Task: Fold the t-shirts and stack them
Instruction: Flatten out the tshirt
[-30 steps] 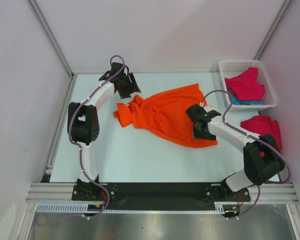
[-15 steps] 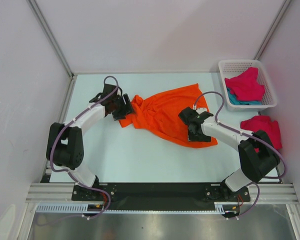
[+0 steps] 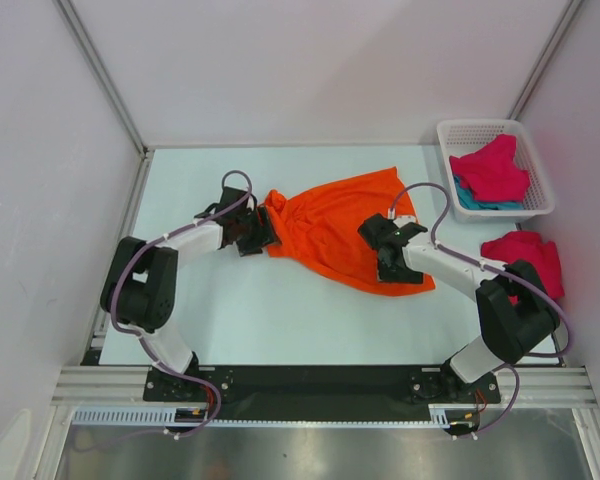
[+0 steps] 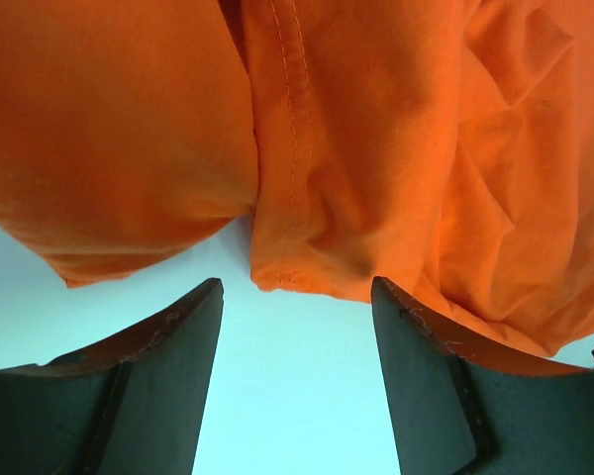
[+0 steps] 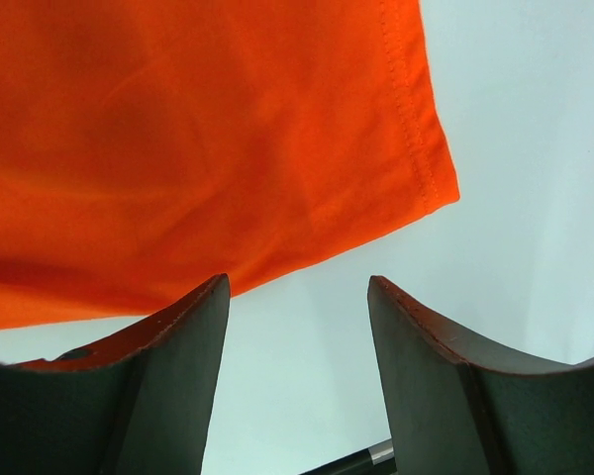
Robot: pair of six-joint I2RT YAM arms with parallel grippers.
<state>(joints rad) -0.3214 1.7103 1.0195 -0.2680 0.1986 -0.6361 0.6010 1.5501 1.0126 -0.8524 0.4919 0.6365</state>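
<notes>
The orange t-shirt (image 3: 330, 228) lies rumpled across the middle of the table (image 3: 280, 320), its bunched end toward my left arm and its flatter, wider end toward my right. My left gripper (image 4: 297, 292) sits low at that bunched end, its two fingers (image 4: 158, 376) spread apart with bare table showing between them. A stitched fold of orange cloth hangs just ahead of the tips, and I hold nothing there. Whether the tips touch the cloth I cannot tell. My right gripper (image 5: 297, 287) is at the near edge of the shirt's wider end, its fingers likewise spread with only table between them. The orange edge runs just in front of the tips, and a hemmed corner shows up and to the right in that wrist view. Nothing is pinched on this side either. Well off to my right, at the far corner of the table, stands a white mesh basket (image 3: 480, 124). A magenta t-shirt (image 3: 492, 168) is heaped inside it, with a teal t-shirt (image 3: 472, 202) peeking out from beneath. A second magenta t-shirt (image 3: 525, 255) lies crumpled on the table just in front of the basket, beside my right arm's elbow. None of the four is folded.
</notes>
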